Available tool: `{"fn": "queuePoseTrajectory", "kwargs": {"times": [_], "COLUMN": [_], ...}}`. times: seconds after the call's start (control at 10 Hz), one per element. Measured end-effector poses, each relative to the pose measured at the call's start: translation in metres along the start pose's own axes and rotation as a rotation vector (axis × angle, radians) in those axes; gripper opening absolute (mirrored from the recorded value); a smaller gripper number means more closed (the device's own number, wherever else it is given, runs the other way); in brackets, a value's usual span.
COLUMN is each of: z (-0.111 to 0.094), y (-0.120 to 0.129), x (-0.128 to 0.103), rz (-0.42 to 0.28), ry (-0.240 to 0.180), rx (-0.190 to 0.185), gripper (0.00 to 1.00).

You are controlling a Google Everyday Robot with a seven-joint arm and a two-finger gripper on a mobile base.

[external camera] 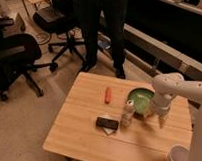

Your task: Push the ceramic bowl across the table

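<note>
The green ceramic bowl [140, 100] with a pale inside sits on the right half of the light wooden table [81, 125]. My white arm comes in from the right and bends down. My gripper [160, 119] hangs low over the table, just right of the bowl's right rim. Whether it touches the bowl is not clear.
A small bottle [128, 114] stands against the bowl's left front. A black flat object [107, 124] lies left of the bottle, and an orange-red item [108, 95] lies farther back. A white cup [178, 155] is at the bottom right. A person [102, 30] stands behind the table, with office chairs [16, 55] to the left.
</note>
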Motion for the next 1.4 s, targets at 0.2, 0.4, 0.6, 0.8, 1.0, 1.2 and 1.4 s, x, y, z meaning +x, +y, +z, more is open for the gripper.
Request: {"fn": "queuePoseTrajectory", "kwargs": {"times": [0.2, 0.4, 0.6, 0.8, 1.0, 1.2, 1.4], "z": [0.003, 0.009, 0.02, 0.031, 0.036, 0.037, 0.037], "y": [0.0, 0.0, -0.001, -0.002, -0.002, 0.002, 0.009], "x": [0.004, 0.007, 0.007, 0.005, 0.0, -0.008, -0.015], "rz": [0.0, 0.004, 0.014, 0.027, 0.035, 0.048, 0.052], "ry": [0.013, 0.028, 0.051, 0.067, 0.069, 0.053, 0.037], "rx": [-0.003, 0.0, 0.011, 0.02, 0.023, 0.021, 0.02], "gripper": [0.65, 0.65, 0.65, 0.65, 0.65, 0.65, 0.65]}}
